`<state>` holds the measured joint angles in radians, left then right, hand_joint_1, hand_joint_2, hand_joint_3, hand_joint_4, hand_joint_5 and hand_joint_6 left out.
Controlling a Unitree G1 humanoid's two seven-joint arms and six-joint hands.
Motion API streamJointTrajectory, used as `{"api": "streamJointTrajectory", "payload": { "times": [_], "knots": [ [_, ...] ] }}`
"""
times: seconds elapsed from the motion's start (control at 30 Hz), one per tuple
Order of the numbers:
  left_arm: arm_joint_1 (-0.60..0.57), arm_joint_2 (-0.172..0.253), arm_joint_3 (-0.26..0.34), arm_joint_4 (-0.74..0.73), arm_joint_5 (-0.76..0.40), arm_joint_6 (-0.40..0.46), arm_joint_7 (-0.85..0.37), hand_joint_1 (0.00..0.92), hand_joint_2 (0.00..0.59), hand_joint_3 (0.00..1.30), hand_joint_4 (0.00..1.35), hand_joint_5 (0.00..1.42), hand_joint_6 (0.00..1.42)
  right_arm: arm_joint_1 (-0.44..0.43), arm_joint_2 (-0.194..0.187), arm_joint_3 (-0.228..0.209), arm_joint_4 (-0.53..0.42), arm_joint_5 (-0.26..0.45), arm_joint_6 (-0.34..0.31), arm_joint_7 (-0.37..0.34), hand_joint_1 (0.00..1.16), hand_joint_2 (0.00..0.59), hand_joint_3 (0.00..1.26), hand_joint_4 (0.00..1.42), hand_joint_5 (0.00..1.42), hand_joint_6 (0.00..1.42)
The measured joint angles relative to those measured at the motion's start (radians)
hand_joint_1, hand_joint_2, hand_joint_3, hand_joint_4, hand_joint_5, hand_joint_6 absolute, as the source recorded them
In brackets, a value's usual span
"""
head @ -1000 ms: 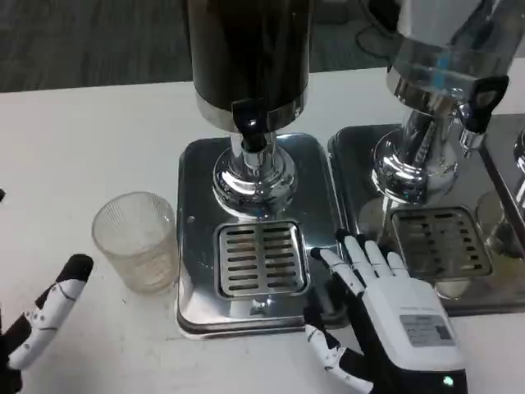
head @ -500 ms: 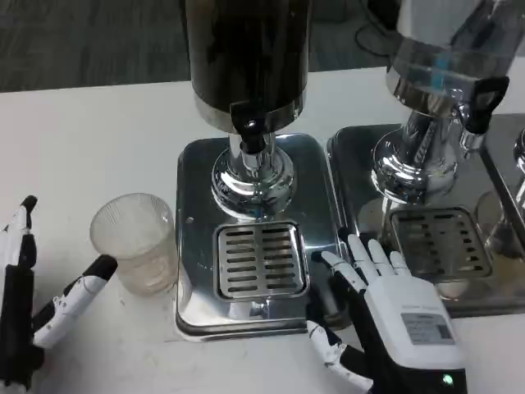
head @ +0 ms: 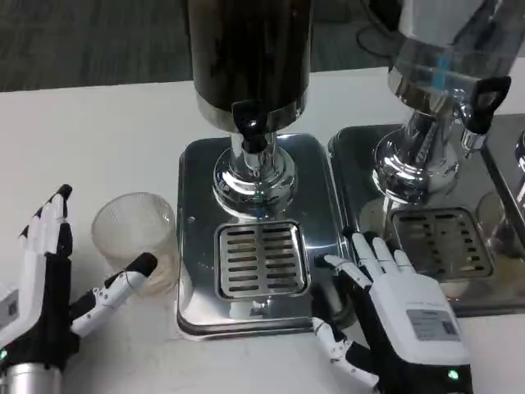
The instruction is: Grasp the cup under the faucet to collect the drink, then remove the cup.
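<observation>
While your ribbed clear glass cup (head: 135,238) stands upright on the white table (head: 90,139), just left of the polished steel drip tray (head: 197,205), your left hand (head: 49,287) spreads beside it, thumb at its base, gripping nothing. Your right hand (head: 398,308) rests flat, fingers apart, on the tray's right edge, below the dark drink dispenser's black faucet (head: 250,123).

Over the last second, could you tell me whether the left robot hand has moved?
Yes. The left robot hand has come down and in toward the glass cup, which stayed beside the drip tray.
</observation>
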<state>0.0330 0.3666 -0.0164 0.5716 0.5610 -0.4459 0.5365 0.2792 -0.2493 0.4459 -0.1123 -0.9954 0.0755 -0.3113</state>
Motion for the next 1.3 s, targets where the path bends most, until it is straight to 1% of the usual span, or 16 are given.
{"api": "streamJointTrajectory", "payload": {
  "times": [0.07, 0.2, 0.4, 0.6, 0.8, 0.87, 1.07, 1.2, 1.3],
  "knots": [
    [-0.01, -0.008, -0.014, 0.015, 0.002, -0.001, 0.009, 0.077, 0.0, 0.0, 0.0, 0.0, 0.0, -0.002, 0.0, 0.0, 0.0, 0.0, 0.0, 0.0, 0.26, 0.467, 0.27, 0.01, 0.0, 0.02],
    [-0.039, -0.009, -0.041, 0.066, 0.0, -0.003, 0.015, 0.092, 0.0, 0.0, 0.0, 0.0, 0.0, -0.014, 0.002, 0.0, 0.001, 0.002, 0.0, 0.0, 0.26, 0.464, 0.27, 0.01, 0.0, 0.02],
    [-0.065, 0.009, -0.061, 0.103, 0.0, -0.002, 0.018, 0.111, 0.0, 0.0, 0.0, 0.03, 0.0, -0.029, 0.005, 0.013, 0.01, 0.002, 0.0, 0.0, 0.26, 0.465, 0.29, 0.01, 0.0, 0.02],
    [-0.118, 0.003, -0.081, 0.13, -0.004, 0.037, 0.017, 0.137, 0.003, 0.0, 0.0, 0.06, 0.0, -0.033, 0.008, 0.029, 0.023, 0.001, 0.0, 0.002, 0.26, 0.466, 0.3, 0.02, 0.0, 0.02],
    [-0.145, 0.001, -0.099, 0.178, -0.009, 0.031, 0.01, 0.137, 0.0, 0.0, 0.0, 0.08, 0.0, -0.027, 0.009, 0.033, 0.022, -0.001, 0.003, 0.002, 0.26, 0.467, 0.3, 0.02, 0.0, 0.03],
    [-0.156, 0.001, -0.11, 0.208, -0.017, 0.011, 0.004, 0.136, 0.0, 0.0, 0.0, 0.09, 0.0, -0.026, 0.01, 0.035, 0.022, -0.003, 0.009, 0.002, 0.26, 0.467, 0.31, 0.02, 0.0, 0.03],
    [-0.175, 0.001, -0.121, 0.247, -0.04, -0.019, 0.007, 0.138, 0.0, 0.0, 0.0, 0.17, 0.0, -0.026, 0.011, 0.038, 0.022, -0.003, 0.011, 0.002, 0.26, 0.464, 0.31, 0.02, 0.0, 0.03],
    [-0.187, -0.005, -0.121, 0.276, -0.047, -0.049, 0.022, 0.152, 0.0, 0.0, 0.0, 0.22, 0.08, -0.026, 0.011, 0.039, 0.022, -0.003, 0.016, 0.002, 0.25, 0.457, 0.34, 0.02, 0.0, 0.03],
    [-0.193, -0.014, -0.121, 0.293, -0.051, -0.078, 0.041, 0.18, 0.006, 0.0, 0.01, 0.28, 0.14, -0.026, 0.011, 0.041, 0.022, -0.004, 0.018, 0.002, 0.25, 0.454, 0.34, 0.02, 0.0, 0.03]
  ]
}}
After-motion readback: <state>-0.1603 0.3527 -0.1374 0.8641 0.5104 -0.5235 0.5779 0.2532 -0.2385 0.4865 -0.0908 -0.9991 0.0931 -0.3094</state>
